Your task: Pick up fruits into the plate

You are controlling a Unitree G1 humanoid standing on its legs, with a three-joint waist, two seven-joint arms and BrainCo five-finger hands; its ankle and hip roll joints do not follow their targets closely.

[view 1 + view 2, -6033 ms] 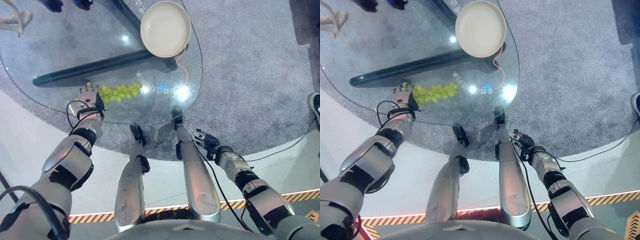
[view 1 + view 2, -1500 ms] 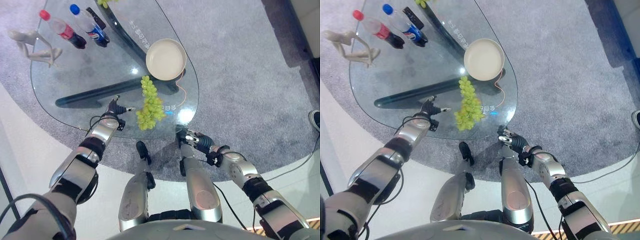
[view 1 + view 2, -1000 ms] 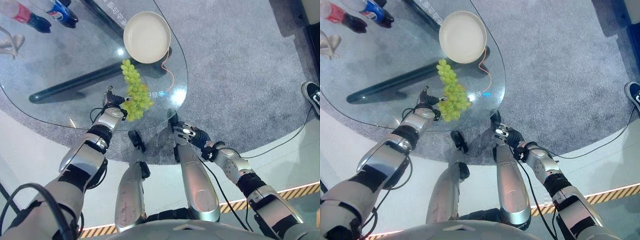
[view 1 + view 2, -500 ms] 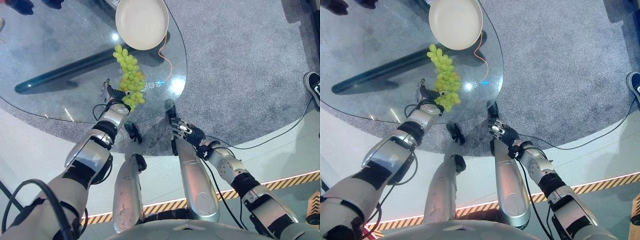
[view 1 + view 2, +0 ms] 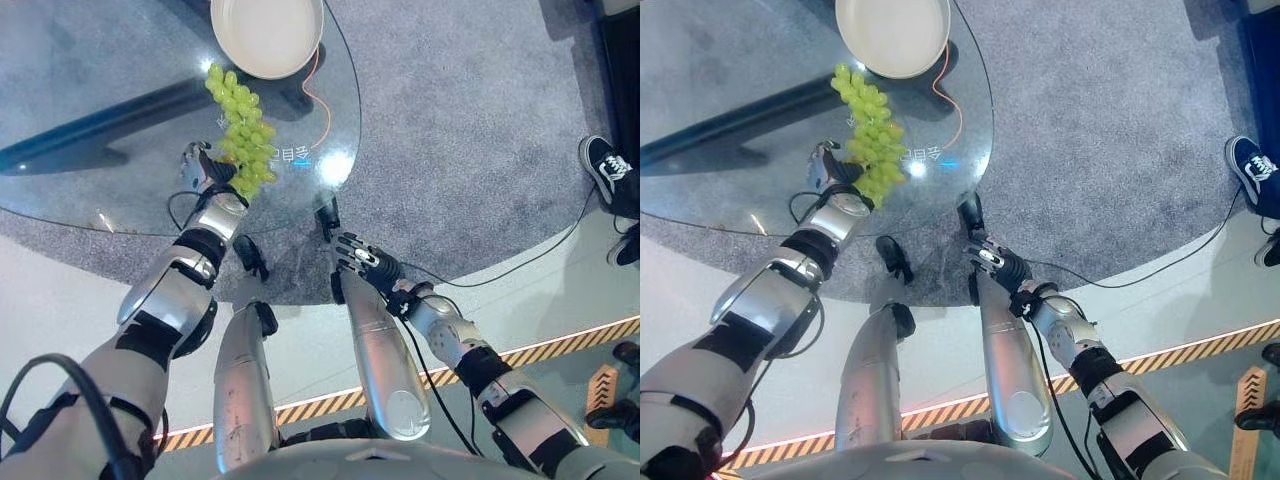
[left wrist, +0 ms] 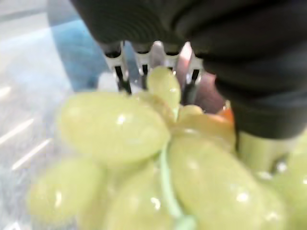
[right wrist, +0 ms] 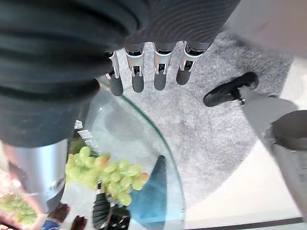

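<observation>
A long bunch of green grapes (image 5: 238,125) lies on the round glass table (image 5: 90,185), its far end close to the cream plate (image 5: 265,30), which holds nothing. My left hand (image 5: 200,172) rests on the glass at the bunch's near end. In the left wrist view the grapes (image 6: 144,158) press right up against the palm, with the fingers (image 6: 120,72) straight behind them. My right hand (image 5: 358,262) hangs open over the carpet just off the table's near edge, its fingers (image 7: 139,72) relaxed and holding nothing.
A dark table base (image 5: 80,140) runs under the glass. An orange cord (image 5: 324,95) trails from the plate towards the table edge. Grey carpet (image 5: 470,130) surrounds the table. A person's shoe (image 5: 603,168) stands at the far right.
The camera has shifted. Earlier the bunch lay sideways; it was swung round to point at the plate. My left hand stays at its near end, and the right hand has risen towards the table edge.
</observation>
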